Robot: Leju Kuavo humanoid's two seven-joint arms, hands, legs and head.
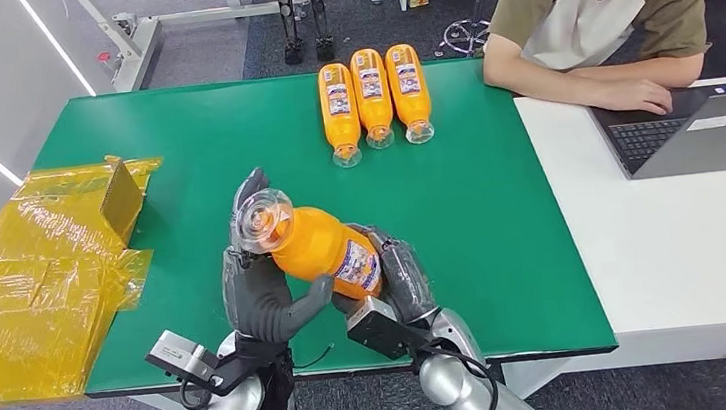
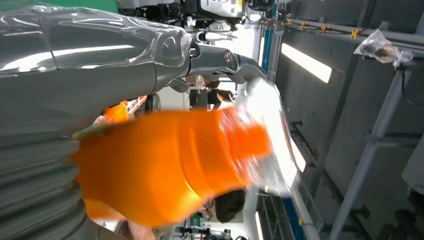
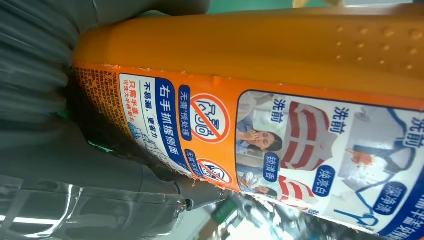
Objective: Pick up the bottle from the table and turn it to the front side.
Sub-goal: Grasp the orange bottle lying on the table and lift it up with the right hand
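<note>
Fingers of our right hand (image 1: pixel 394 280) grip the orange bottle (image 1: pixel 318 249), lifted off the green desk (image 1: pixel 500 212), tilted, likely so we can rotate the label.

Robotics lab or test workspace: green-matted counter (image 1: pixel 500 212) mid-frame, white desk (image 1: pixel 663 236) at right with a laptop (image 1: pixel 704 132) and a seated person (image 1: pixel 603 21) upper right, metal stand legs (image 1: pixel 151 29) and grey floor (image 1: pixel 203 50) at top.
</note>
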